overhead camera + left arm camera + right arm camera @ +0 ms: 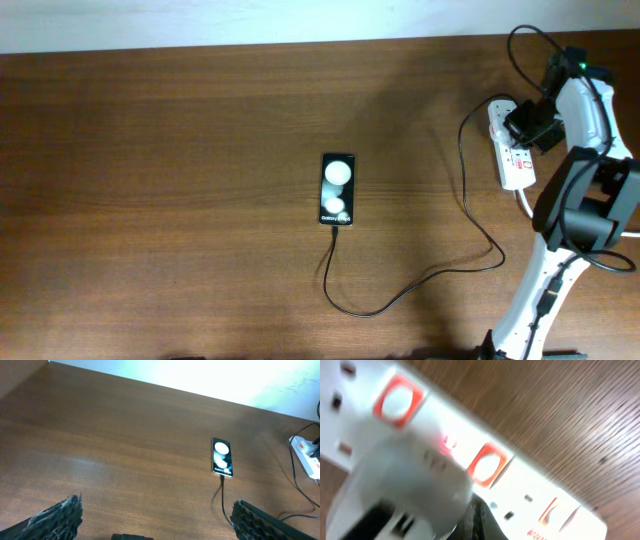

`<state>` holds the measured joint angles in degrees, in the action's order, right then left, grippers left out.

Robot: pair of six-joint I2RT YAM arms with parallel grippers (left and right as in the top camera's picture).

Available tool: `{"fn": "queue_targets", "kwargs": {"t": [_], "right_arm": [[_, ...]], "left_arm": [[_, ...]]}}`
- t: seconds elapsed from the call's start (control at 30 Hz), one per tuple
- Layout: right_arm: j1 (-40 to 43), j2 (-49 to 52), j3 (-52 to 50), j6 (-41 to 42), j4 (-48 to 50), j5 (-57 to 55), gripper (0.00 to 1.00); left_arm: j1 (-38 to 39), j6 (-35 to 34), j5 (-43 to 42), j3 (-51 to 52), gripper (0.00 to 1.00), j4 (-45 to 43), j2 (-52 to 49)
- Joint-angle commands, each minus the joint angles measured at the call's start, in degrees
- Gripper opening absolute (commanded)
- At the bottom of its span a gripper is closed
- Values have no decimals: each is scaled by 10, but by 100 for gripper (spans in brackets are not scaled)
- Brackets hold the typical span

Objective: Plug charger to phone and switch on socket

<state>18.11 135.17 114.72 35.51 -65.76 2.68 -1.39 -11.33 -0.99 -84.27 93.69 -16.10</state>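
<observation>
The black phone [338, 189] lies flat mid-table with two white circles on its face; it also shows in the left wrist view [222, 457]. The thin black charger cable [326, 272] meets the phone's near edge, loops across the table and runs to the white socket strip [517, 160] at the right. My right gripper [530, 128] is over the strip. In the right wrist view its shut dark fingertips [477, 520] press on the strip [530, 482] beside the white adapter [405, 480]. A small red light [447, 442] glows by a red switch [487, 462]. My left gripper [157, 520] is open and empty.
The thick white cord [523, 203] leaves the strip's near end, close to the right arm. The table's far edge meets a white wall [250, 20]. The left arm is out of the overhead view.
</observation>
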Motion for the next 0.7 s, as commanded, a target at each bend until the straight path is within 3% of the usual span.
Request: {"fn": "queue_targets", "kwargs": {"t": [0.0, 0.23, 0.43, 0.67], "right_arm": [[-30, 38, -13, -31, 7, 57, 4], [-5, -16, -13, -35, -111, -75, 4], [2, -107, -13, -35, -184, -73, 4], [-56, -330, -62, -31, -249, -60, 4]], "left_arm": [[2, 5, 6, -1, 99, -1, 7], [2, 5, 5, -1, 99, -1, 51], [2, 5, 4, -1, 99, -1, 138], [3, 5, 4, -16, 99, 10, 157]]}}
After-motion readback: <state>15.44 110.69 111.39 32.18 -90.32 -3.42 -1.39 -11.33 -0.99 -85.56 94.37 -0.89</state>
